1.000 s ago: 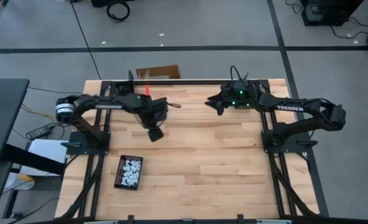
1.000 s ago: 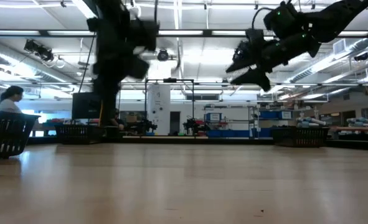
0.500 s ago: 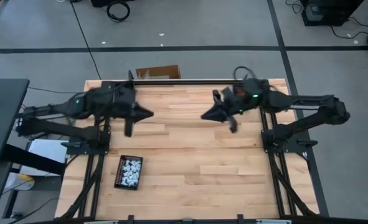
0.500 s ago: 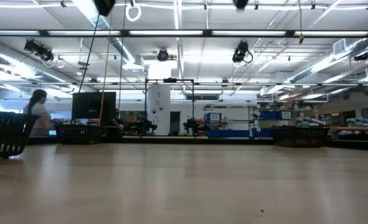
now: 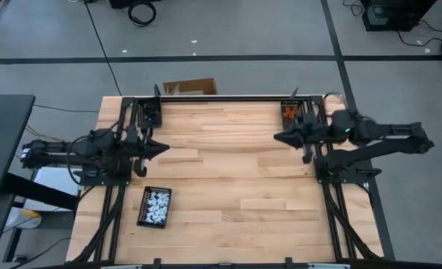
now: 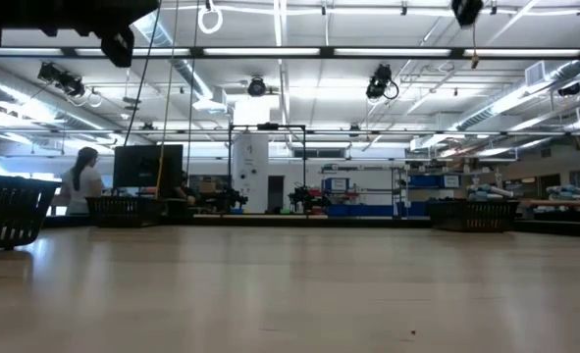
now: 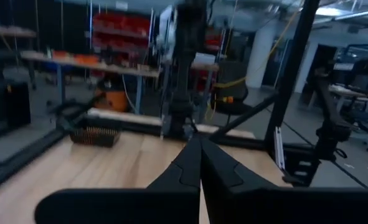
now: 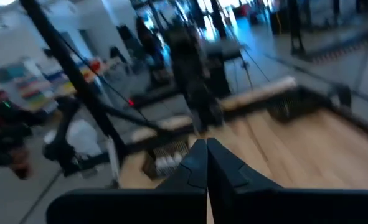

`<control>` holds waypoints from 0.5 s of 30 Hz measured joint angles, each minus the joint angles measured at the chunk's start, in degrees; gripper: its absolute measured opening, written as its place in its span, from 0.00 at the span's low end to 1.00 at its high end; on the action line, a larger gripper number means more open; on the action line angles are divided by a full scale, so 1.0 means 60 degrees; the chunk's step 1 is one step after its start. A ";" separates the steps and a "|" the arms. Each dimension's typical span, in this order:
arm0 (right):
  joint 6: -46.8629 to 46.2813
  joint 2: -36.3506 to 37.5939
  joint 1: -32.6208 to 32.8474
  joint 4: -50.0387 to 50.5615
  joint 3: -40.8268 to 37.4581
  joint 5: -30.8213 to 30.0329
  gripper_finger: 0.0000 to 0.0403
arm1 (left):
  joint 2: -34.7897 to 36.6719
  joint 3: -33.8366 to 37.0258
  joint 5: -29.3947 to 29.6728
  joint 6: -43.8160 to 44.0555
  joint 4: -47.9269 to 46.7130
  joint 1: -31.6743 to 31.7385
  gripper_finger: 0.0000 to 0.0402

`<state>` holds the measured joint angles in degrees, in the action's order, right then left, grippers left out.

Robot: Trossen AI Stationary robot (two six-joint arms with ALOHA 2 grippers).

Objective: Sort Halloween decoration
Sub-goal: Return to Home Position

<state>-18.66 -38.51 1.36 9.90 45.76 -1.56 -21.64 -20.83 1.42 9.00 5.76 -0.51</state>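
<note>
Seemingly little was left: white trinkets (image 5: 157, 202) filled the near-left tray (image 5: 146, 220), orange trinkets (image 5: 289, 114) the far-right tray (image 5: 283, 121), none loose on the table (image 5: 228, 187). My left gripper (image 7: 200, 149) and right gripper (image 8: 207, 149) hung pinched closed, empty, at their sides.

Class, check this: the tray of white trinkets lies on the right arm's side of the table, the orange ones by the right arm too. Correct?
No. The high view shows the white trinkets in a tray on the left arm's side; the orange ones are by the right arm.
</note>
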 joint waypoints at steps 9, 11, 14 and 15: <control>-0.0334 0.1425 0.0657 -0.1748 -0.3116 -0.1036 0.01 | 0.1494 0.1806 -0.0030 0.0122 0.0860 -0.0008 0.02; -0.0587 0.1838 0.0661 -0.1602 -0.3526 -0.0989 0.01 | 0.1678 0.2096 -0.0030 0.0108 0.0839 -0.0005 0.02; -0.0529 0.2729 0.0660 -0.1481 -0.4154 -0.1526 0.00 | 0.1925 0.2320 -0.0030 0.0111 0.0827 0.0076 0.02; -0.0316 0.3082 0.0653 -0.1521 -0.4339 -0.1749 0.00 | 0.2005 0.2352 -0.0029 0.0101 0.0734 0.0107 0.02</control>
<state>-20.56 -20.02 5.28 0.78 19.72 -12.05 -9.61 -6.72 1.24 9.61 10.16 0.13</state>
